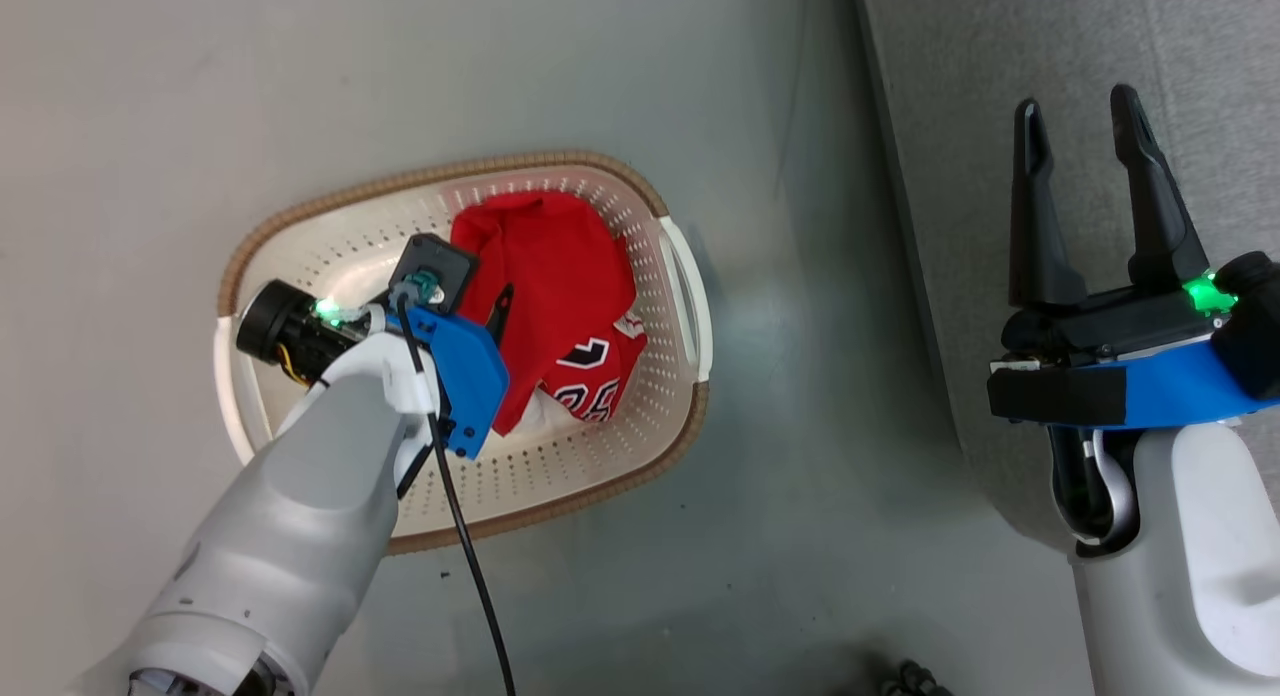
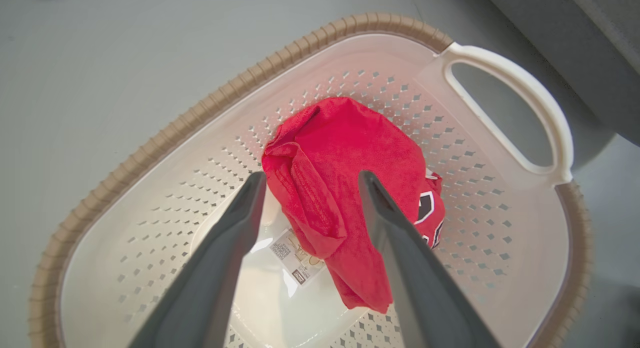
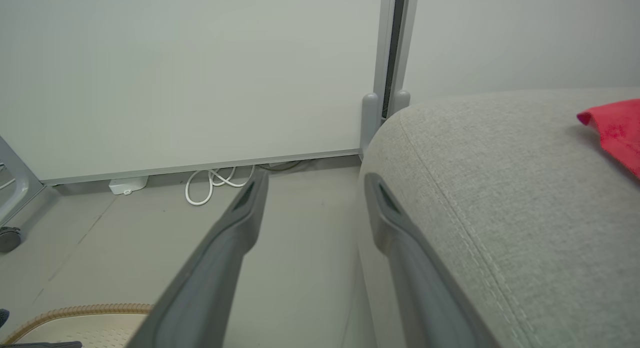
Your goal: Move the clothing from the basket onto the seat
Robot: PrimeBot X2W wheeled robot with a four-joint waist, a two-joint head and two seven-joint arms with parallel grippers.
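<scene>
Left gripper [image 2: 311,175]: reaching down into the basket [image 1: 655,406], fingers spread wide to either side of a fold of the clothing [image 1: 550,276]. Nothing is clamped between them. Contact between fingertips and cloth cannot be confirmed.

Right gripper [image 1: 1078,101]: fingers parted and empty, held over the front edge of the seat [image 1: 960,56].

Basket: on the grey floor [image 1: 150,126], just beside the seat. The clothing is a crumpled red heap against the side nearer the seat, with a jersey's black-and-white numerals [image 1: 590,376] on its near part. A paper label [image 2: 297,260] shows on the bare basket bottom beside the heap.

Seat: the right wrist view shows another red garment [image 3: 615,128] lying on top of it.

Beyond: a pale wall [image 3: 200,63], with a white cable [image 3: 210,185] coiled at its foot.
</scene>
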